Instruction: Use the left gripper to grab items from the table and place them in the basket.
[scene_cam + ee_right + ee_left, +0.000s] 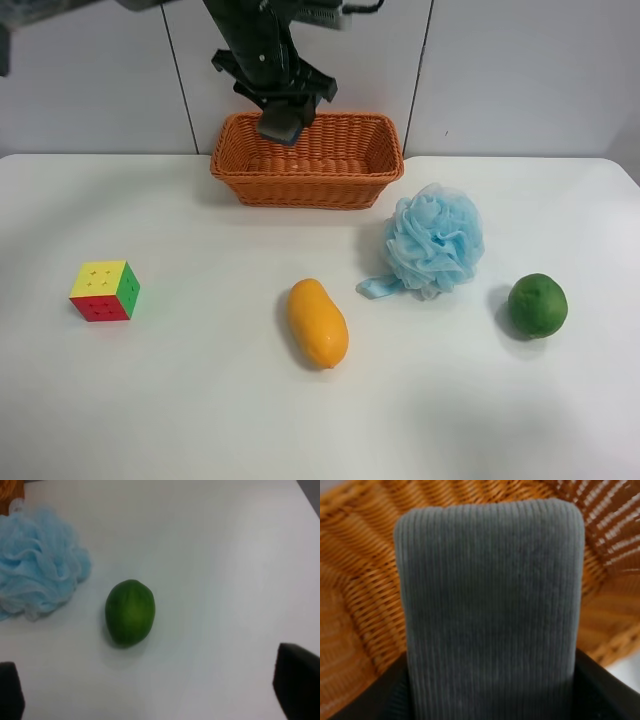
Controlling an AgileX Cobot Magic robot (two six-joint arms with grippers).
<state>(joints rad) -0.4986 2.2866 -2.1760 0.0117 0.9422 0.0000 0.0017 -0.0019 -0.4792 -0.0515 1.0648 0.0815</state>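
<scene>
From high up, my left gripper (287,108) pinches the grey felt block (281,127) over the basket (305,190). The left wrist view suggests it is soft and light, best held by its sides. In the right wrist view, my right gripper (152,695) hangs spread near the green fruit (130,612).

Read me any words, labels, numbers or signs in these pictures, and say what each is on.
No readable text anywhere.
Multicoloured puzzle cube: faint marks on its squares, too small to read.
Orange-brown woven wicker basket, grey felt block, orange-yellow mango, light-blue mesh pouf, green round fruit: no print visible.
</scene>
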